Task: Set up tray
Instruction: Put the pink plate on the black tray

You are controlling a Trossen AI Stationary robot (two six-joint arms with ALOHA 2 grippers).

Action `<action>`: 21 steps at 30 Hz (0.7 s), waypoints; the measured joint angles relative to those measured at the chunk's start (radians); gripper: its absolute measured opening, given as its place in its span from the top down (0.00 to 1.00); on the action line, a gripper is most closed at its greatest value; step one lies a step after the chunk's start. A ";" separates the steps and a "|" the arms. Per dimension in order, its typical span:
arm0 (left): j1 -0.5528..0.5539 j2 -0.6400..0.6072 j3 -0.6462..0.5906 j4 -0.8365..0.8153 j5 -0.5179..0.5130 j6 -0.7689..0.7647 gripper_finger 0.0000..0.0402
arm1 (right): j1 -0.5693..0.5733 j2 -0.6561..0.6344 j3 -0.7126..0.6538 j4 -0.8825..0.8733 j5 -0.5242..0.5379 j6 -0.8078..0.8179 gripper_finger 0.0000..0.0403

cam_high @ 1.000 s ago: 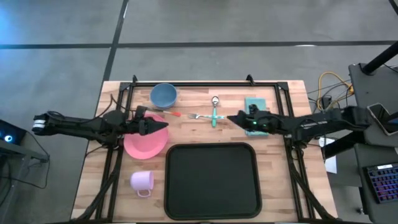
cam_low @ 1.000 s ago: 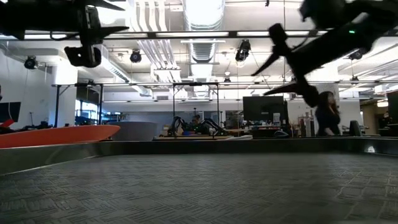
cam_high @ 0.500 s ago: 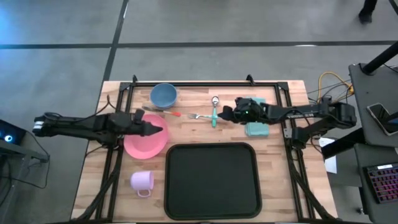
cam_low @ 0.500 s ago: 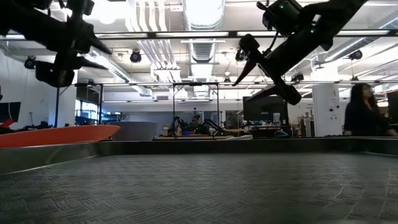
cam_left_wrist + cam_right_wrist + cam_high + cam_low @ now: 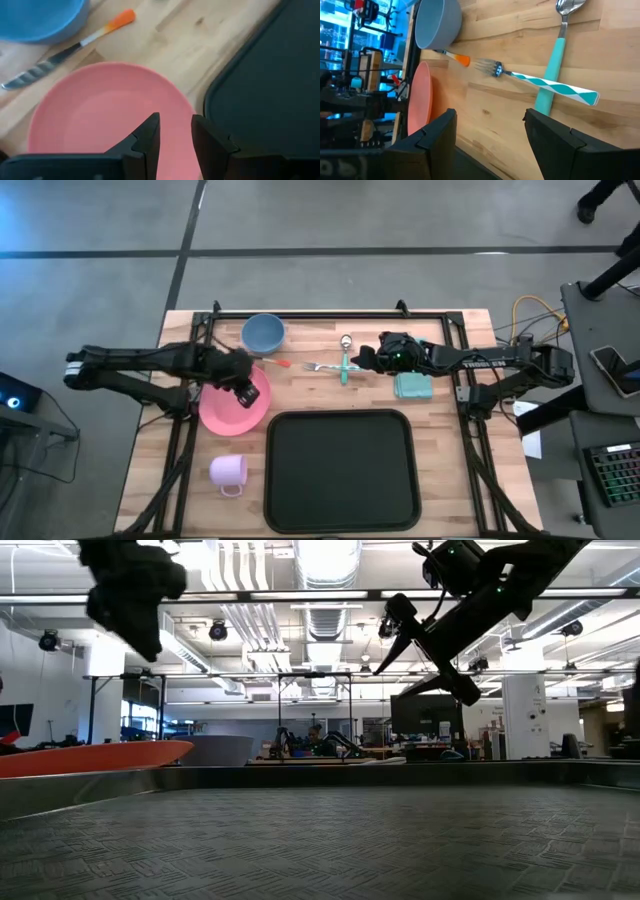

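Note:
The black tray lies at the table's near middle, with nothing on it; in the low view its textured floor fills the foreground. The pink plate rests flat on the wood left of the tray. My left gripper hangs over the plate's right part, pointing down, fingers a little apart and clear of the plate. My right gripper is half open, raised above the table just right of the teal-handled spoon and fork.
A blue bowl stands at the far edge, with an orange-handled knife beside it. A pink cup sits near the tray's left side. A teal sponge lies under the right arm. Dark frame rails run along the table's sides.
My left gripper has tipped from lying level to pointing down over the pink plate and has come down a little. My right gripper moved toward the far edge and the spoon, uncovering the teal sponge, then stayed still. No object has moved.

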 joint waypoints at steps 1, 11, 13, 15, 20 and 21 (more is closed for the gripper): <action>0.016 0.025 0.025 -0.011 0.001 0.022 0.77 | 0.000 0.000 0.000 -0.002 -0.001 -0.001 0.46; 0.087 0.099 0.081 -0.111 0.004 0.134 0.77 | 0.000 0.000 -0.001 -0.016 -0.030 -0.025 0.46; 0.087 0.084 0.076 -0.118 0.028 0.200 0.77 | -0.001 0.000 -0.001 -0.016 -0.031 -0.030 0.46; 0.087 0.065 0.076 -0.117 0.108 0.333 0.77 | -0.001 0.000 -0.001 -0.015 -0.031 -0.046 0.46; 0.085 0.042 0.077 -0.119 0.207 0.487 0.77 | -0.001 0.000 0.000 -0.013 -0.061 -0.102 0.46; 0.085 0.040 0.077 -0.122 0.206 0.494 0.77 | -0.001 0.000 0.001 -0.012 -0.075 -0.104 0.46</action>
